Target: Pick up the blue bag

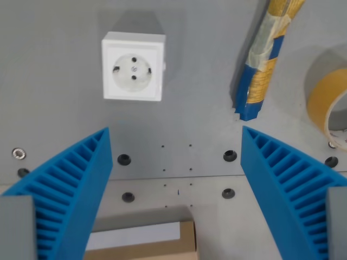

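Observation:
The blue bag is a narrow blue and yellow packet lying on the grey surface at the upper part of the wrist view's right, running from the top edge down to about mid-height. My gripper is open, its two blue ribbed fingers spread wide at the bottom corners. Nothing lies between them. The bag's lower end sits just above the tip of the finger on the wrist view's right.
A white socket box stands on the grey plate at upper left. A roll of yellow tape lies at the right edge. Bolt holes dot the plate; a cardboard box shows at the bottom.

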Robot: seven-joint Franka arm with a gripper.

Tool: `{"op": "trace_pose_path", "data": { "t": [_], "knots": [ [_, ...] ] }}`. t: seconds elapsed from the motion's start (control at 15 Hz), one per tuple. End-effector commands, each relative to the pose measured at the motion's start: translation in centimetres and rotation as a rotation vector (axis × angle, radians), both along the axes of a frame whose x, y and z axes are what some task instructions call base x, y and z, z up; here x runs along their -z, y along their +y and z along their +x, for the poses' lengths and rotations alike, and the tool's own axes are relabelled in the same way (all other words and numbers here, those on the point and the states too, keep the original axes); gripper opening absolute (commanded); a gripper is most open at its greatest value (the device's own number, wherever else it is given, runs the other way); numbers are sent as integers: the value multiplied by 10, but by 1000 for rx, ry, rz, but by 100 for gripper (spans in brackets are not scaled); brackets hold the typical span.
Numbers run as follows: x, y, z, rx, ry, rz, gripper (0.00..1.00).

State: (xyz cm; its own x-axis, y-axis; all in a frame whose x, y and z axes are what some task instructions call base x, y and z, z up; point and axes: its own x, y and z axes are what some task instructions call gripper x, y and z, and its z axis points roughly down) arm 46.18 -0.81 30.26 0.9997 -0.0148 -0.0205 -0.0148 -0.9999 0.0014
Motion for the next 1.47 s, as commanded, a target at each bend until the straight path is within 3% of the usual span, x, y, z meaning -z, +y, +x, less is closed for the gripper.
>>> {"op": "trace_pose_path", "data": {
  "t": [0.07, 0.53, 1.0, 1.47],
  "knots": [
    [20, -17, -1, 164, -101, 5, 100],
    [55, -51, -4, 333, -164, 16, 100],
    [90, -90, 3, 409, -163, 34, 100],
    [125, -102, 5, 380, -161, 18, 100]
  ]
}}
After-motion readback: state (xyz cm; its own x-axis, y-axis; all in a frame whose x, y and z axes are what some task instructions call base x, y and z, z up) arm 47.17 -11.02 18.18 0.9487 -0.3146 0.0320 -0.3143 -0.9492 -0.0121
